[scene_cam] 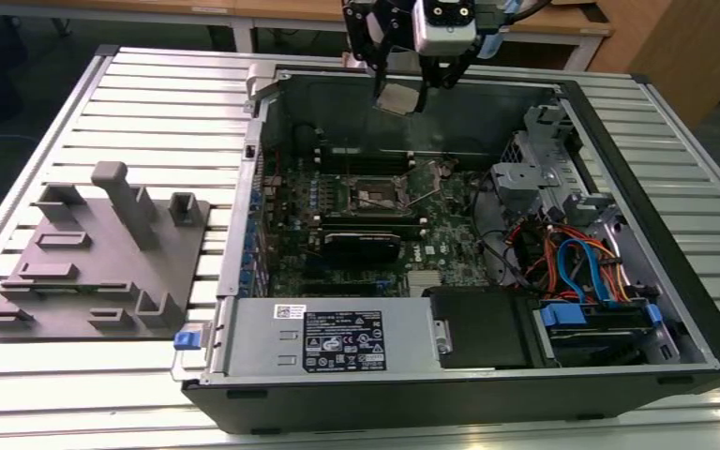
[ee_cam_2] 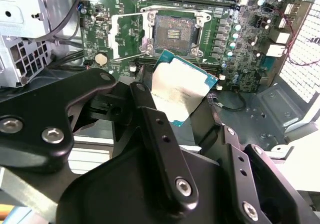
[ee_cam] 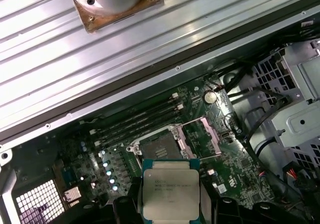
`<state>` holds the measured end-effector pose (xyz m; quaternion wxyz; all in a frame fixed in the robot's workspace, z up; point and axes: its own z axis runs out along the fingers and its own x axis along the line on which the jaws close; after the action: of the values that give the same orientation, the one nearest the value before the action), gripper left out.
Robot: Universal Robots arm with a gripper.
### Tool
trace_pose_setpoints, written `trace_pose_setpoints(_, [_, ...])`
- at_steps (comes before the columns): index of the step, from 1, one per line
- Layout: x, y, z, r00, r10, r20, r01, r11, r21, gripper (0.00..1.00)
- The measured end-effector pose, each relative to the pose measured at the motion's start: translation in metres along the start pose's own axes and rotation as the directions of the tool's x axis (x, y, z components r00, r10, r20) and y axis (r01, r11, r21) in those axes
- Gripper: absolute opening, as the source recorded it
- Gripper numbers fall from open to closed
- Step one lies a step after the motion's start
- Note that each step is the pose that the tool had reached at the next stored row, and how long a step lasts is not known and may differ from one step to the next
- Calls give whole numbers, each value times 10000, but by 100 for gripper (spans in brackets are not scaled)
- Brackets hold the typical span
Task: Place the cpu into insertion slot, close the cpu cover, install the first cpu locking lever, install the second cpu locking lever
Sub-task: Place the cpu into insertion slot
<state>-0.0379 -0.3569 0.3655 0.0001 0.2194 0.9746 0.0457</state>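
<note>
Silver cpu (scene_cam: 397,100) is gripped in the hand (scene_cam: 411,89), high over the case (scene_cam: 460,398), well above the slot (scene_cam: 375,192) (cover (ee_cam_2: 125,33) flipped open). Risk: the cpu looks tilted, so it could land skewed and damage the slot, or slip free.

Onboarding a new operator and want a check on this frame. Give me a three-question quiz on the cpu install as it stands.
1. What does the gripper hold?
2. True or false: the insertion slot is empty.
3. The cpu cover is: A swung open, B shut over the slot.
Key: 1 the cpu; 2 true; 3 A.
</note>
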Motion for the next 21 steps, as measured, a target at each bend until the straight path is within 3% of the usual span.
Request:
trace_pose_setpoints(15, [0, 0, 3, 9990, 444, 39, -444, 9990, -10, 54])
trace_pose_setpoints(21, [0, -1, 5, 9964, 849, 75, -849, 9964, -21, 54])
